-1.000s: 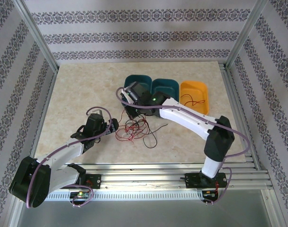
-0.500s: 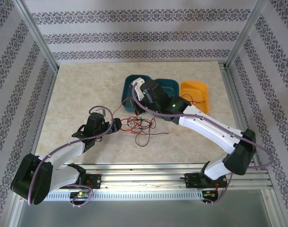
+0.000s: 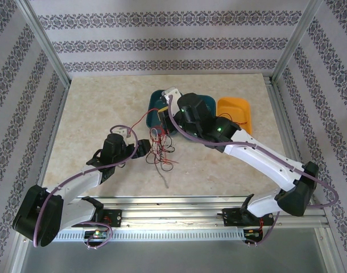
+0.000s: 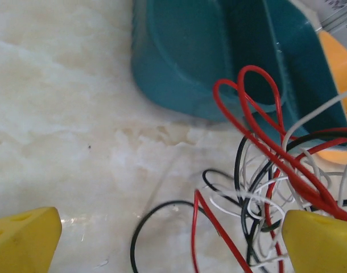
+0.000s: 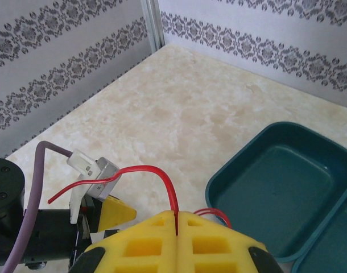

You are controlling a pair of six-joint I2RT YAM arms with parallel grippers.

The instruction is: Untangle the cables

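**Right gripper has one red strand pinched, the rest hangs in a tangle**

So the right gripper (image 5: 176, 230) has its yellow fingers pressed flat together, with a single red cable (image 5: 146, 169) clamped in the seam between them. From the pinch it climbs, arcs over to the left and runs out past the left arm's wrist. In the top view that gripper sits at the left-hand teal tray (image 3: 155, 102), and the red strand stretches from there toward the left arm.

The left gripper (image 4: 169, 242) is spread wide with nothing between its fingers. Both yellow tips sit low over the marble-look table (image 3: 88, 108). Wires run right by the right-hand tip, but I can't tell if they're touching it.

The cables (image 3: 161, 149) are a loose knot of red, black and white hanging from the right gripper, just in front of the left gripper and on the near side of the trays. From the left wrist cam, red loops arch up in front of the teal tray, white and black curls weave under them, and one black loop spreads out to the left. One thin strand trails toward the near edge.

The orange tray (image 3: 237, 111) at the right end of the row has a thin reddish wire lying in it.
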